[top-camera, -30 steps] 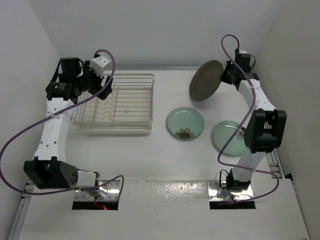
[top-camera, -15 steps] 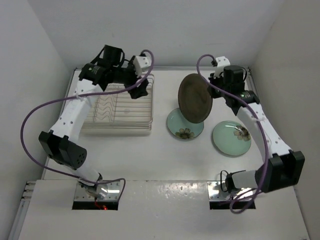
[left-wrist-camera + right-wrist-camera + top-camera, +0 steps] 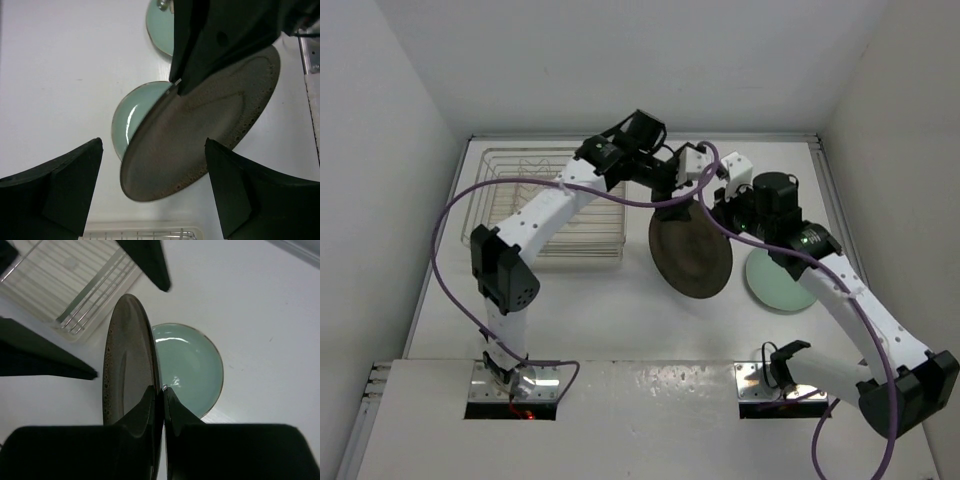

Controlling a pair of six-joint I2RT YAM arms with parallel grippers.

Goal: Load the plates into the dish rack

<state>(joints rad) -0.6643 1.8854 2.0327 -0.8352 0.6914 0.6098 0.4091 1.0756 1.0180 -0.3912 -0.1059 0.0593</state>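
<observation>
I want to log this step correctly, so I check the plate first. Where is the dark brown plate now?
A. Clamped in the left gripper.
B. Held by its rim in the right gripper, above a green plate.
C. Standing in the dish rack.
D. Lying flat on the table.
B: in the right wrist view the right gripper is shut on the rim of the dark brown plate, lifted over a green plate.

You can read no text, label, brand name, number or sign in any of the three views. No surface carries a mark that is clear enough to make out.
</observation>
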